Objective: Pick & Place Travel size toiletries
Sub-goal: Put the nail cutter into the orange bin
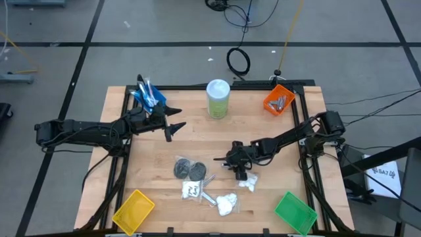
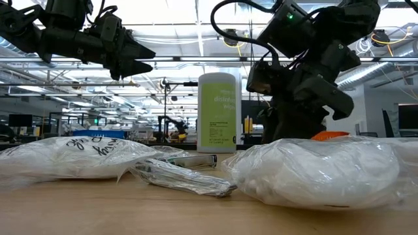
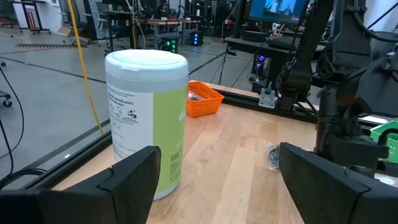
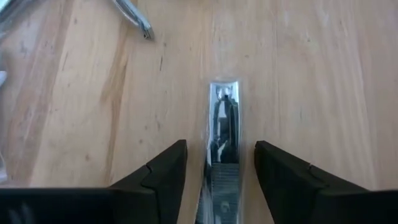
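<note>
Silver tube (image 4: 222, 149) lies lengthwise btwn right gripper (image 4: 221, 171) jaws, parted either side, not clamped on it.

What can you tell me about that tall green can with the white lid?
The canister is a tall round tub, pale green with a white printed label and a smooth white lid, plastic by the look. The lid is on. It stands upright on the wooden table near the far edge, between the blue plastic bag and the orange bin. Nothing touches it.
</note>
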Robot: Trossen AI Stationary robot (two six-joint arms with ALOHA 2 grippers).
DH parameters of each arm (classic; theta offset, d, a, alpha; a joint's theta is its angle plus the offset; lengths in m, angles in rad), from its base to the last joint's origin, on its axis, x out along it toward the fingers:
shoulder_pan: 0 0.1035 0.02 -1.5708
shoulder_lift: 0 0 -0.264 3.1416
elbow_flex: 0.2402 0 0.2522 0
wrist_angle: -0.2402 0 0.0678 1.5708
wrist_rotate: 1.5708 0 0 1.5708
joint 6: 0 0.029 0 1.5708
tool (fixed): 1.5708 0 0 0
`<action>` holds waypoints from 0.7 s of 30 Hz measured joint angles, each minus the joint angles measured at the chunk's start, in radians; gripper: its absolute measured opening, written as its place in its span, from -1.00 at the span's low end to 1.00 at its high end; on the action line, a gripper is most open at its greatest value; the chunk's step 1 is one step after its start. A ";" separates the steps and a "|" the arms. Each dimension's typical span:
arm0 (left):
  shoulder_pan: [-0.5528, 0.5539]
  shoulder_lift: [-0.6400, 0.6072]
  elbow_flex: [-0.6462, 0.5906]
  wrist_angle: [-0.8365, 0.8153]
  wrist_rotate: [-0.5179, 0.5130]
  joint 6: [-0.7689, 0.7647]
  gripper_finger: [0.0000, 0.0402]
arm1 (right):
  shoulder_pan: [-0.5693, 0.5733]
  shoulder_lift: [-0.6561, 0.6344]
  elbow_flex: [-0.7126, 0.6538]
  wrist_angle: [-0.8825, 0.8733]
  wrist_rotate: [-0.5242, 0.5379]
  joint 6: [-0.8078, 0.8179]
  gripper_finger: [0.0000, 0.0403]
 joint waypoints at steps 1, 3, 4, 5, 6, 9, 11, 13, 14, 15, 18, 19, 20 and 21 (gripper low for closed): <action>0.000 0.000 0.000 0.000 0.000 0.000 0.60 | 0.000 0.007 0.001 0.003 0.000 0.000 -0.15; 0.000 0.000 0.000 0.000 0.000 0.000 0.60 | 0.002 0.022 0.002 0.008 0.002 -0.001 -0.19; 0.000 0.000 0.000 0.000 0.000 0.000 0.60 | 0.003 0.025 0.003 0.009 0.006 -0.001 -0.21; 0.000 0.000 0.000 0.000 0.000 0.000 0.60 | 0.003 0.025 0.003 0.008 0.009 -0.002 -0.23; 0.000 0.000 0.000 0.000 0.000 0.000 0.60 | 0.003 0.025 0.003 0.006 0.009 -0.002 -0.25; 0.000 0.000 0.000 0.000 0.000 0.000 0.60 | 0.003 0.026 0.002 0.001 0.012 -0.002 -0.31; 0.000 0.000 0.000 0.000 0.000 0.000 0.60 | 0.003 0.026 0.002 -0.001 0.023 -0.002 -0.35; 0.000 0.000 0.000 0.000 0.000 0.000 0.60 | 0.004 0.027 0.002 -0.003 0.027 -0.005 -0.38; 0.000 0.000 0.000 0.000 0.000 0.000 0.60 | 0.003 0.027 0.002 -0.004 0.026 -0.007 -0.40; 0.000 0.000 0.000 0.000 0.000 0.000 0.60 | 0.003 0.027 0.001 -0.005 0.027 -0.007 -0.42; 0.000 0.000 0.000 0.000 0.000 0.000 0.60 | 0.003 0.027 0.001 -0.006 0.027 -0.011 -0.47; 0.000 0.000 0.000 0.000 0.000 0.000 0.60 | 0.003 0.028 0.001 -0.007 0.028 -0.014 -0.49; 0.000 0.000 0.000 0.000 0.000 0.000 0.60 | 0.003 0.028 0.001 -0.007 0.030 -0.019 -0.51; 0.000 0.000 0.000 0.000 0.000 0.000 0.60 | 0.003 0.028 0.001 -0.007 0.028 -0.024 -0.53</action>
